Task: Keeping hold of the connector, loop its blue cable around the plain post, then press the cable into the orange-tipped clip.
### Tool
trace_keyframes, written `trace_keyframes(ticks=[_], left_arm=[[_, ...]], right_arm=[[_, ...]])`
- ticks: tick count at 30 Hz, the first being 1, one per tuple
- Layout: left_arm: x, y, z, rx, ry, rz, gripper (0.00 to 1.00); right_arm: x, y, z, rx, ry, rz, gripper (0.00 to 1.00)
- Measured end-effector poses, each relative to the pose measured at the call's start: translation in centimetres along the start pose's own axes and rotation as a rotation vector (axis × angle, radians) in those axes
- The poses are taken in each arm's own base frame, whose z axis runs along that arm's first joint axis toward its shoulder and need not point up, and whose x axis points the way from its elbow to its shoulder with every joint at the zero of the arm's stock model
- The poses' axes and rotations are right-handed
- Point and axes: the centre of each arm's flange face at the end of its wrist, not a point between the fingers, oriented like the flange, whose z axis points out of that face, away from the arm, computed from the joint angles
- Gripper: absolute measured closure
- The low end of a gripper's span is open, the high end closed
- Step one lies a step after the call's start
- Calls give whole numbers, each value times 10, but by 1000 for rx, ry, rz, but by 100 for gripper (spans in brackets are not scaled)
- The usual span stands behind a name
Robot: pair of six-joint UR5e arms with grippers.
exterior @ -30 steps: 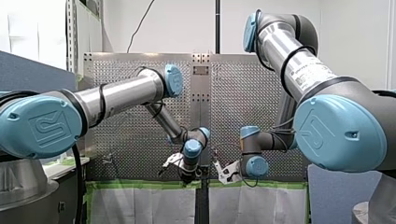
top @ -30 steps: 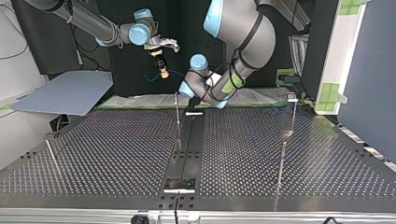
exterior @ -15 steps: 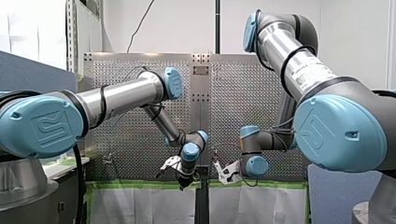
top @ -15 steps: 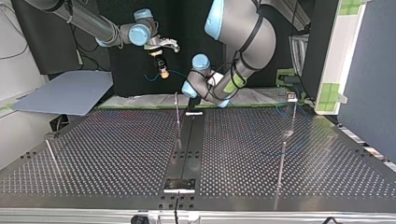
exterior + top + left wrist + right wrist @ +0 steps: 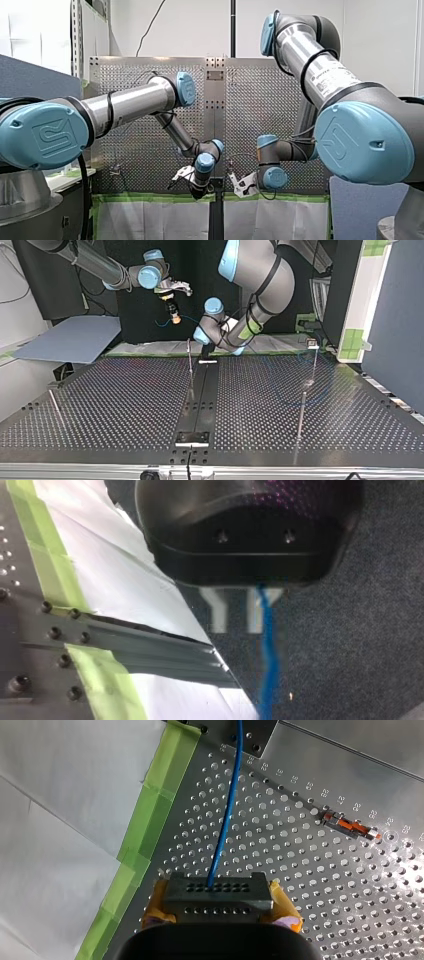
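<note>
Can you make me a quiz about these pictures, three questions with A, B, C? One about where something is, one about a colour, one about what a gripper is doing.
1. Where is the orange-tipped clip?
A. On the perforated table, apart from the cable.
B. Between the yellow pads.
C. On top of the connector.

2. What colour is the cable?
A. Red.
B. Blue.
C. Green.

3. What is my right gripper doing?
A. Open and empty.
B. Shut on the clip.
C. Shut on the connector.

Answers: 1 A, the right wrist view shows the clip lying on the holes, off to the side of the cable. 2 B, it runs blue from the connector. 3 C, the yellow pads press the connector's two ends.
</note>
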Motion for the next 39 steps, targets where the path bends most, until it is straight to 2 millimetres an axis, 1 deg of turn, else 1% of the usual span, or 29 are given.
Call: trace_keyframes(ticks=[6,14,18,25,31,33,39], left_arm=[[-3,-1,-3,12,-14,-8,100],[-17,4,-22,17,-76,-47,100],[-17,4,-33,17,-88,-61,100],[-11,8,-44,15,-120,-101,100],[-11,12,-57,12,-159,-144,100],[-8,12,-59,6,-165,-158,100],[12,8,-59,-22,-169,-185,100]], right_arm=[[0,1,1,-3,-5,-1,100],[0,2,1,-8,-10,-3,100],[0,2,1,-8,-11,-1,100],[-1,6,2,-20,-15,7,100],[0,10,4,-28,-12,16,100],[0,10,5,-29,-12,19,100],[1,13,6,-34,-10,26,100]])
